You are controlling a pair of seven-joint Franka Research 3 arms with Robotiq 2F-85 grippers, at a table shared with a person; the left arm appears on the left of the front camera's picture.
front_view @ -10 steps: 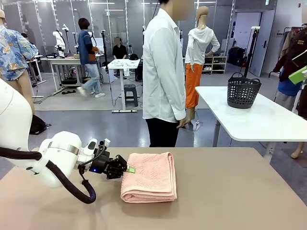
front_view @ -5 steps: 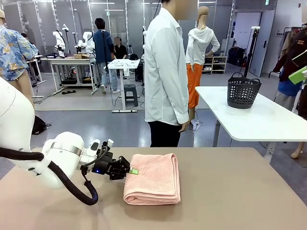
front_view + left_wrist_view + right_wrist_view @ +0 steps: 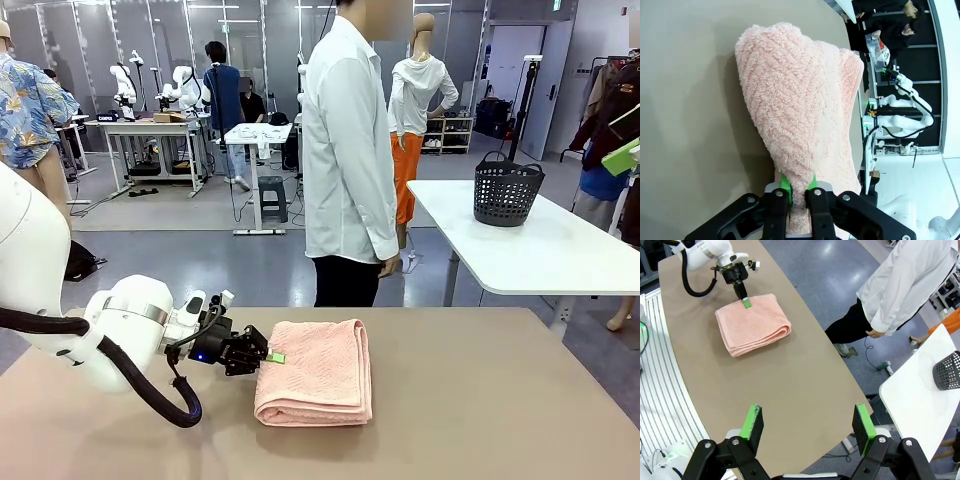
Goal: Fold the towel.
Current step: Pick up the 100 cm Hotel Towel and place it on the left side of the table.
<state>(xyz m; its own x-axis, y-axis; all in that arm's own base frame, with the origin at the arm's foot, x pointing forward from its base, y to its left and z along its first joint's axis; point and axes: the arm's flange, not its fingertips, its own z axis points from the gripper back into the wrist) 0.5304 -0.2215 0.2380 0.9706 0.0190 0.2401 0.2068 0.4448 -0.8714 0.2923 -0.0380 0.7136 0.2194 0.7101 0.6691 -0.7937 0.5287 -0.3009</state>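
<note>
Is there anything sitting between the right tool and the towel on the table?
Nothing visible. The right tool hangs open above bare table, with an unobstructed stretch of tabletop up to the folded towel. The left tool is already shut on the towel's edge at its far side.

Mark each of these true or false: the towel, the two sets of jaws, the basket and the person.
1. The towel lies folded on the brown table. True.
2. The left gripper has its jaws shut on the towel's edge. True; the left wrist view shows the green pads pinching the cloth.
3. The right gripper holds a corner of the towel. False; its jaws stand open and empty above the table, well away from the towel.
4. The dark basket sits on the brown table beside the towel. False; it stands on the white table farther off.
5. The person is pressing a hand on the towel. False; the person stands beyond the table's far edge, arm hanging down.
</note>
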